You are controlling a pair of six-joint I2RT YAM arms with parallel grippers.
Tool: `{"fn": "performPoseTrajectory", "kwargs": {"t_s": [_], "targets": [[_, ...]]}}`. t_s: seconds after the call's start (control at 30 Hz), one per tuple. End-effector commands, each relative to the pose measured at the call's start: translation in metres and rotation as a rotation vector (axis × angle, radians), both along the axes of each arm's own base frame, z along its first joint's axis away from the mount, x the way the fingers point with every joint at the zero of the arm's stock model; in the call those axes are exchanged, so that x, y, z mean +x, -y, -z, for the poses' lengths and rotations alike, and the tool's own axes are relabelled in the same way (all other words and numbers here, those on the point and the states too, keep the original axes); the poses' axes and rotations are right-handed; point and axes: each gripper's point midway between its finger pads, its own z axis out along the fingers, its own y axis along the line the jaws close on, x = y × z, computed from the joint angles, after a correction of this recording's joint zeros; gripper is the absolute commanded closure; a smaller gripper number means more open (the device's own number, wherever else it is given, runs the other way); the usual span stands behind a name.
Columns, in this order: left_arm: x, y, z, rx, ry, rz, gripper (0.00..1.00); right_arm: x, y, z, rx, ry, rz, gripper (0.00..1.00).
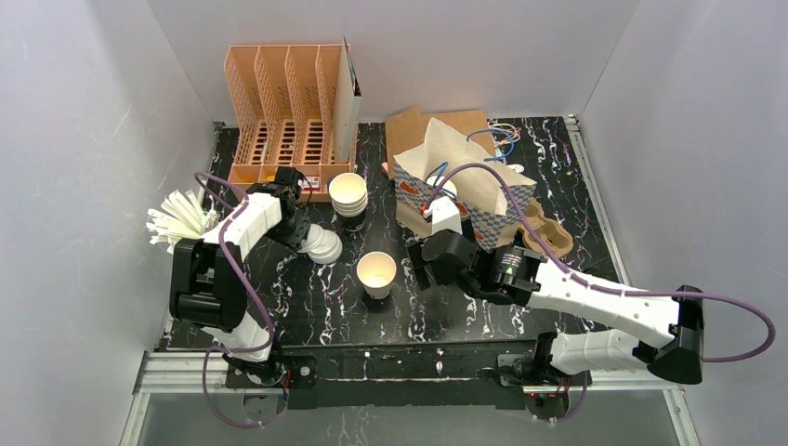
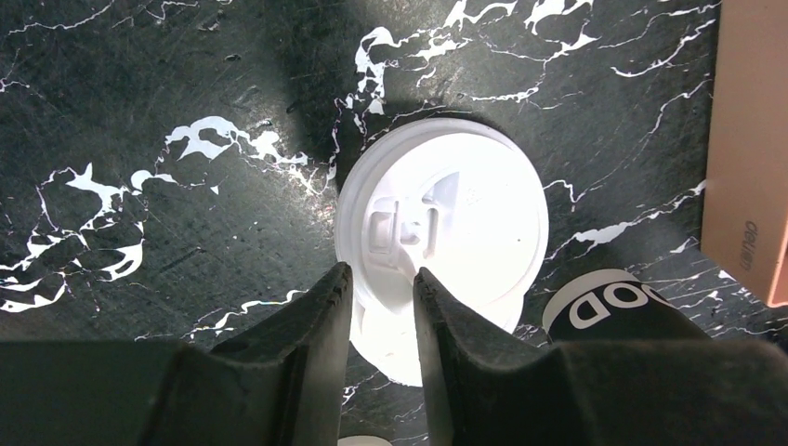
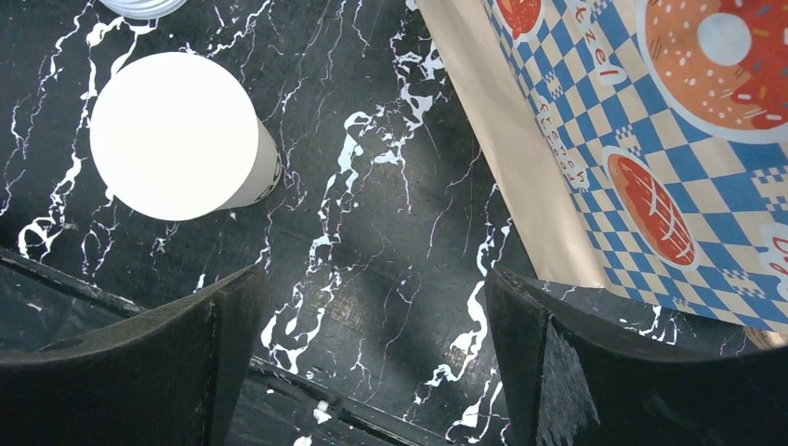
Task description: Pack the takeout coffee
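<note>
The left gripper [image 2: 383, 274] sits over the white lids [image 2: 474, 214] on the black table [image 2: 139, 93], jaws narrow with the top lid's rim between them; whether they pinch it I cannot tell. The right gripper [image 3: 376, 279] hangs wide open and empty between an open cup [image 3: 175, 135] and the doughnut bag [image 3: 650, 139], the brown tray [image 1: 548, 232] beside the bag

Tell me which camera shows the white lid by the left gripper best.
The left wrist view: the lid fills the middle, with its top face and sip tab clear. The top external view shows it small, partly behind the left arm. The right wrist view shows at most a sliver at its top edge.
</note>
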Motion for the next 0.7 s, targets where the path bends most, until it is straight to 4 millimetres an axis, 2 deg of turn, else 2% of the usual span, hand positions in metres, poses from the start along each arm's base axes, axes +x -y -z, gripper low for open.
{"fn": "performPoseTrajectory", "kwargs": {"t_s": [0.0, 0.1, 0.23, 0.33, 0.43, 0.67], "targets": [[-0.0067, -0.0052, 0.0076, 0.015, -0.039, -0.017, 0.74, 0.0048, -0.0065, -0.0071, 0.024, 0.020, -0.006, 0.05], [-0.0058, -0.0057, 0.0078, 0.019, -0.039, -0.016, 0.78, 0.0047, -0.0060, -0.0062, 0.023, 0.018, -0.006, 0.05], [-0.0053, -0.0051, 0.0096, 0.014, -0.042, -0.016, 0.78, 0.0048, -0.0059, -0.0058, 0.023, 0.016, -0.006, 0.05], [-0.0039, -0.0032, 0.0111, 0.005, -0.035, -0.007, 0.62, 0.0047, -0.0059, -0.0057, 0.024, 0.014, -0.007, 0.05], [-0.0023, -0.0005, 0.0125, -0.010, -0.024, -0.004, 0.60, 0.0040, -0.0060, -0.0057, 0.027, 0.011, -0.009, 0.05], [-0.0029, -0.0056, 0.0116, 0.012, -0.033, -0.022, 0.85, 0.0043, -0.0061, -0.0060, 0.029, 0.010, -0.007, 0.05]]}}
